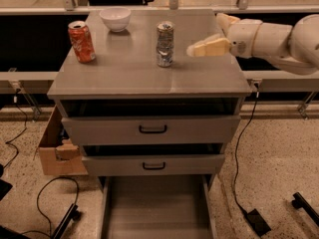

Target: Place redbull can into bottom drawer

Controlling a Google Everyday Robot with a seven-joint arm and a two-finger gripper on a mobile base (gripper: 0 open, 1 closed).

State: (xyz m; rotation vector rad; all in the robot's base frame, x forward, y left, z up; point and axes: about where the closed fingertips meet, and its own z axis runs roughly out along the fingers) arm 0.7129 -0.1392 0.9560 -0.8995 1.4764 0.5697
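Reach-to-grasp step: we log the gripper [208, 36] just right of the redbull can [165, 45] upright on the counter [124, 71], jaws spread, empty; next, straddling it; bottom drawer [154, 210] open well below the can.

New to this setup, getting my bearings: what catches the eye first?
The pale gripper hovers above the cabinet top, just right of the upright redbull can. Below, the bottom drawer stands pulled open; an orange can and white bowl sit at the top's back left.

Two cans — redbull can [165, 44], orange can [81, 42] — one bowl [115, 19], three drawers [152, 129], one gripper [205, 34] above the cabinet top [129, 73].
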